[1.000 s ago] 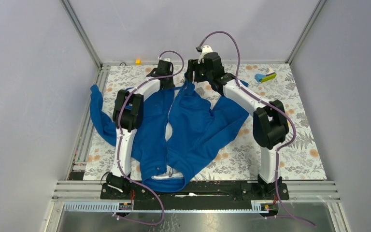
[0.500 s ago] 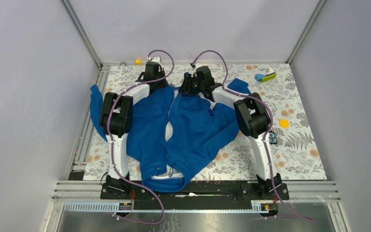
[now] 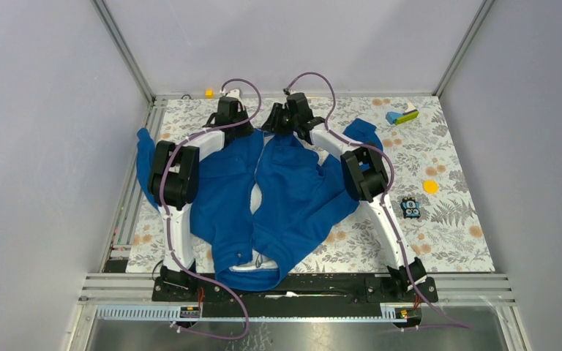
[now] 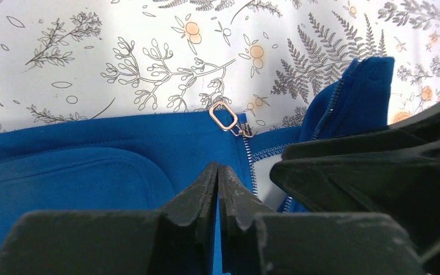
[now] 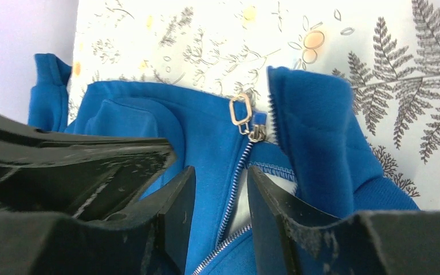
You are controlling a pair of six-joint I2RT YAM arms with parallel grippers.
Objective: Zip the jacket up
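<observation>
The royal-blue jacket (image 3: 293,194) lies spread on the flowered table, with its white-lined collar near the arm bases and its hem at the far side. My left gripper (image 3: 233,128) sits on the far hem; in its wrist view its jaws (image 4: 218,167) are shut, with blue fabric in the thin slit between them. The metal zipper pull (image 4: 227,119) lies just beyond them at the hem edge. My right gripper (image 3: 279,126) is close beside it. Its jaws (image 5: 220,177) are open, straddling the zipper teeth (image 5: 236,172) just below the slider and pull (image 5: 242,112).
A blue-and-yellow toy (image 3: 403,115) lies at the far right. A yellow disc (image 3: 429,186) and a small toy car (image 3: 410,208) lie right of the jacket. A small yellow object (image 3: 208,93) sits at the back rail. The right gripper's body (image 4: 378,172) crowds the left wrist view.
The right gripper has come down and moved left onto the far hem. The right arm has folded inward, uncovering the disc, the toy car and the jacket's right sleeve.
</observation>
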